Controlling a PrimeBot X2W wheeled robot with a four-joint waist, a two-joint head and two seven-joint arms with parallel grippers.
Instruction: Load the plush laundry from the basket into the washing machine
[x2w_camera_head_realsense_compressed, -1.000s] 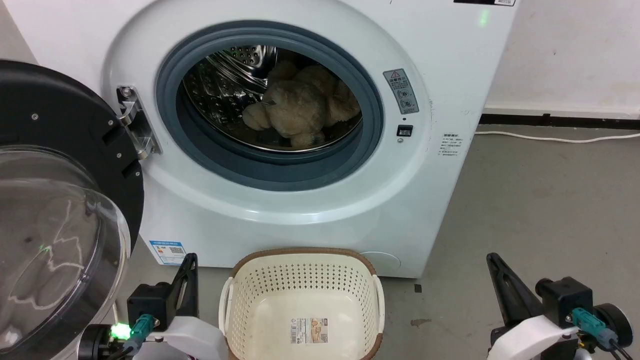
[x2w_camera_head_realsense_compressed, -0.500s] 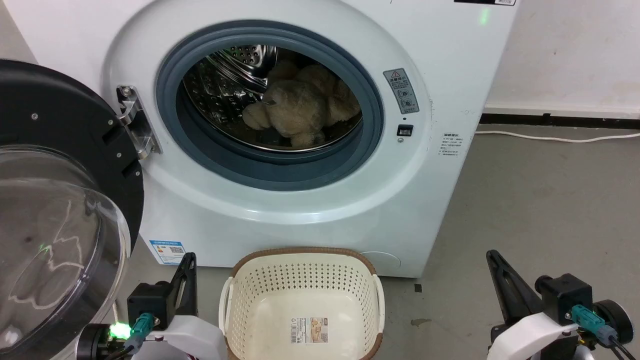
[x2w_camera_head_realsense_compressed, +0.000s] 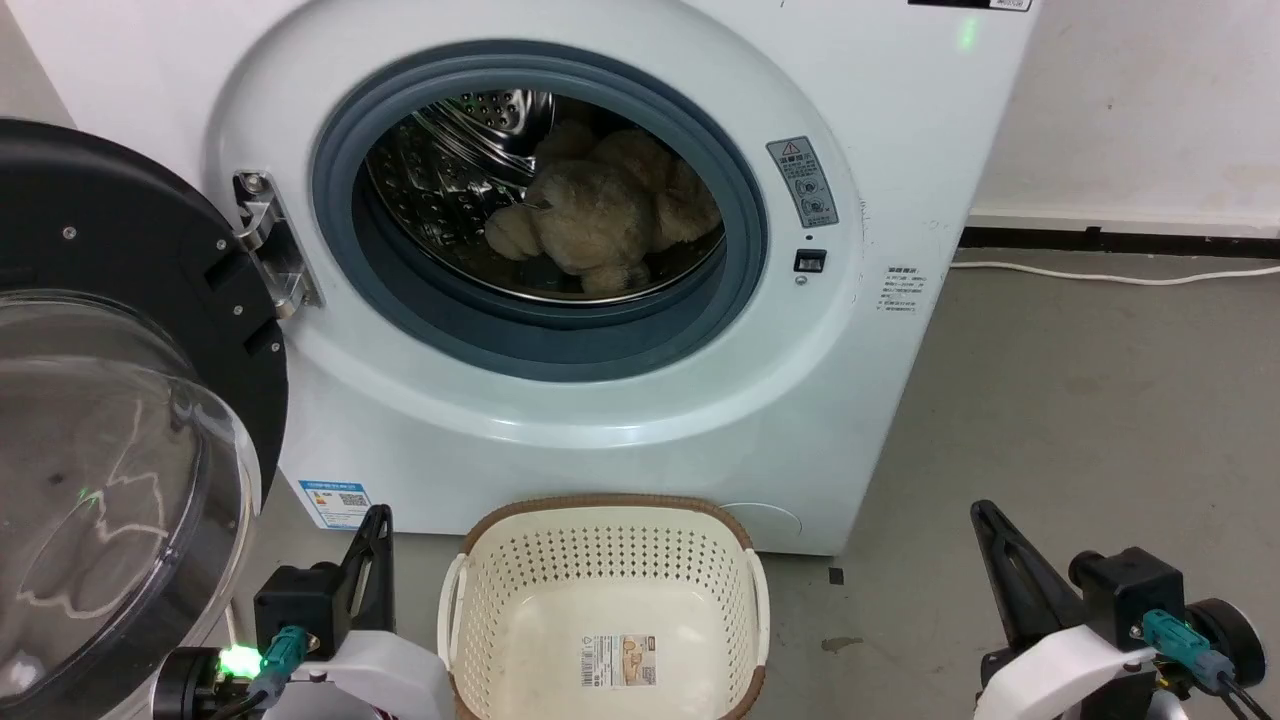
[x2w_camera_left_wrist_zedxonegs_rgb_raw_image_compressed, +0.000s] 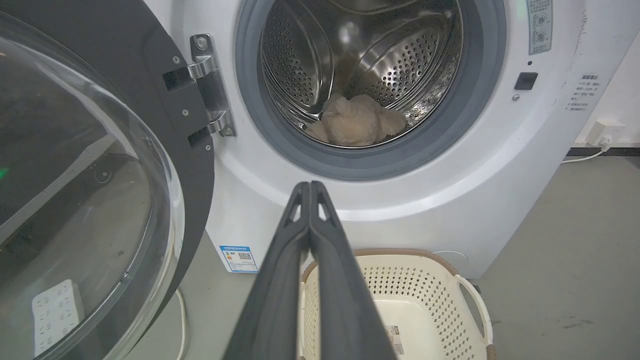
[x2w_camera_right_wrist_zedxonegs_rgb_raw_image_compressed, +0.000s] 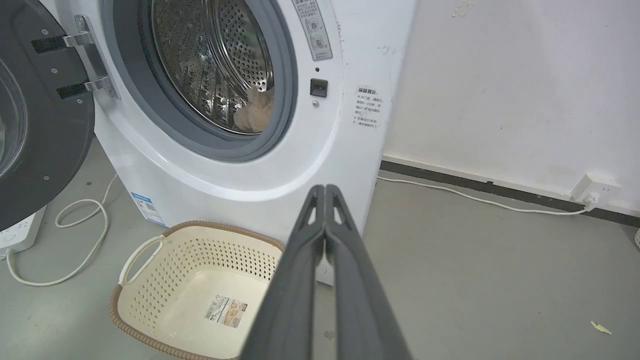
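Note:
The beige plush laundry (x2w_camera_head_realsense_compressed: 600, 215) lies inside the steel drum of the white washing machine (x2w_camera_head_realsense_compressed: 600, 400), whose round door (x2w_camera_head_realsense_compressed: 110, 420) stands swung open to the left. The plush (x2w_camera_left_wrist_zedxonegs_rgb_raw_image_compressed: 352, 122) also shows deep in the drum from the left wrist, and a bit of plush (x2w_camera_right_wrist_zedxonegs_rgb_raw_image_compressed: 255, 112) from the right wrist. The cream basket (x2w_camera_head_realsense_compressed: 605, 540) sits on the floor before the washer, holding nothing but its paper label. My left gripper (x2w_camera_head_realsense_compressed: 375, 520) rests shut left of the basket, fingers (x2w_camera_left_wrist_zedxonegs_rgb_raw_image_compressed: 310, 187) pressed together. My right gripper (x2w_camera_head_realsense_compressed: 985, 515) rests shut at the lower right, with nothing held.
A white cable (x2w_camera_head_realsense_compressed: 1100, 275) runs along the grey floor by the wall to a socket (x2w_camera_right_wrist_zedxonegs_rgb_raw_image_compressed: 592, 187). Another white cord (x2w_camera_right_wrist_zedxonegs_rgb_raw_image_compressed: 75, 225) loops on the floor under the open door, beside a power strip (x2w_camera_left_wrist_zedxonegs_rgb_raw_image_compressed: 52, 312). Bare floor (x2w_camera_head_realsense_compressed: 1080, 420) stretches right of the washer.

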